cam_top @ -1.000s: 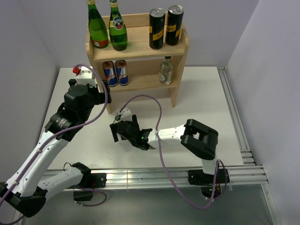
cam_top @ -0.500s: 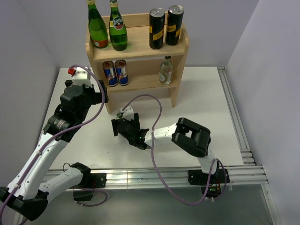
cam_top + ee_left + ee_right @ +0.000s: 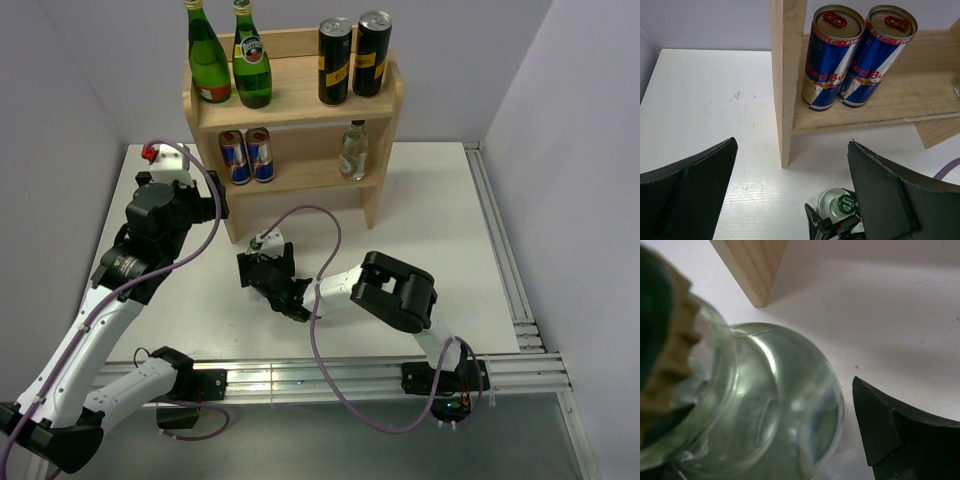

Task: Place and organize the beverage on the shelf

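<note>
A small clear glass bottle [image 3: 263,246] with a green cap stands on the white table just in front of the shelf's left side panel. It also shows in the left wrist view [image 3: 837,204]. My right gripper [image 3: 267,272] is open around this bottle [image 3: 765,405]. A gap shows between the glass and the one visible finger [image 3: 895,435]; the other finger is hidden behind the bottle. My left gripper [image 3: 791,142] is open and empty, hovering left of the wooden shelf [image 3: 295,95].
Two green bottles [image 3: 208,55] and two black cans [image 3: 334,62] stand on the shelf's top board. Two Red Bull cans [image 3: 830,60] and a clear bottle [image 3: 353,150] stand on the lower board. A metal rail [image 3: 505,250] runs along the table's right edge.
My right gripper slid toward the shelf until the bottle stood between its fingers, its arm folding tighter. My left arm drew back slightly to the left.
</note>
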`<state>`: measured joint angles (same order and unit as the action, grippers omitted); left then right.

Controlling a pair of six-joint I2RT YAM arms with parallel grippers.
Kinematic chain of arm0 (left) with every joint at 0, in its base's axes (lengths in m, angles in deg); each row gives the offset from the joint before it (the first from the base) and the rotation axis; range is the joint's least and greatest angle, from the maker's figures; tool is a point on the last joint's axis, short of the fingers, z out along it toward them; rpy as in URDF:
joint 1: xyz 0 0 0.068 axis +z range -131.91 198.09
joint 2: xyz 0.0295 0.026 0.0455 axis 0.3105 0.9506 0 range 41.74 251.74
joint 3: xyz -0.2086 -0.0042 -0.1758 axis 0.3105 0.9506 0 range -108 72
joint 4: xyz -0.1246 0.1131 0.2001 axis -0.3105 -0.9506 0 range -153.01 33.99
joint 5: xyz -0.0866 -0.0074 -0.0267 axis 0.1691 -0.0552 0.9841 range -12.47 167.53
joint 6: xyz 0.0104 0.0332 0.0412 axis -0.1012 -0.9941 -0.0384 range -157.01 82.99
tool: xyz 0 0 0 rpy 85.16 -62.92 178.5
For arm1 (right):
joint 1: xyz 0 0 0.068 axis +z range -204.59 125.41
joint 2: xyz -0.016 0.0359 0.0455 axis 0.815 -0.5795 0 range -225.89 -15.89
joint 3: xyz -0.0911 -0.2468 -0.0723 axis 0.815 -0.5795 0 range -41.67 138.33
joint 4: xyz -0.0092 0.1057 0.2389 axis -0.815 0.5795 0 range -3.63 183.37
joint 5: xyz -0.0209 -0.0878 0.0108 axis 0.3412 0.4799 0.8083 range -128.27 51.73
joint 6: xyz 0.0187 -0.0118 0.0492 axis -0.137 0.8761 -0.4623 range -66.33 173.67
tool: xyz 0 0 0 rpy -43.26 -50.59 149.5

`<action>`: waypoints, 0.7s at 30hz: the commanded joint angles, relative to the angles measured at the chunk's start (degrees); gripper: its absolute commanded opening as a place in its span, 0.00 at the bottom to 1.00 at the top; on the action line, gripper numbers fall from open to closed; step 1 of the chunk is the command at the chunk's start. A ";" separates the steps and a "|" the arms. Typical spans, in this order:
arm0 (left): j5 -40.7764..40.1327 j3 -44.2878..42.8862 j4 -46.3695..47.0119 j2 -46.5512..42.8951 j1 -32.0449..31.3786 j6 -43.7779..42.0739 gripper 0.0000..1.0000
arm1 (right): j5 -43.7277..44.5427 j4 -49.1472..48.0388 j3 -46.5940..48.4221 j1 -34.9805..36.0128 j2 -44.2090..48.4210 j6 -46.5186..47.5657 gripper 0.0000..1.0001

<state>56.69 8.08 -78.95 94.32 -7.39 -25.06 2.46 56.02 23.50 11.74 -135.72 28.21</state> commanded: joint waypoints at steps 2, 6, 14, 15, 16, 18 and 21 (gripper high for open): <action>0.80 0.46 2.64 -1.51 0.51 1.33 0.99 | 2.60 -3.84 2.16 -0.32 -1.37 -0.21 0.91; 1.06 0.73 2.72 -1.34 0.69 1.50 0.99 | 2.78 -3.93 2.60 -0.32 -2.16 -0.12 0.45; 0.63 1.08 2.72 -1.25 0.86 1.41 0.99 | 5.23 -0.25 -0.47 -0.32 4.94 0.49 0.00; 0.54 1.08 2.64 -1.16 0.86 1.41 0.99 | 6.28 0.28 -2.39 -0.41 6.96 0.93 0.00; 0.45 0.99 2.64 -1.07 0.86 1.41 0.99 | 6.90 0.90 -3.28 -0.32 11.50 1.45 0.00; 0.54 0.99 2.64 -1.07 0.86 1.50 0.99 | 7.87 3.62 -5.13 -0.32 16.10 2.33 0.00; 0.36 1.25 2.64 -1.33 1.13 1.59 0.99 | 9.89 8.10 -5.49 -0.32 24.54 4.27 0.00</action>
<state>56.71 9.04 -78.44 93.95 -6.71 -24.03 5.70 66.73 15.63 11.59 -123.13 30.40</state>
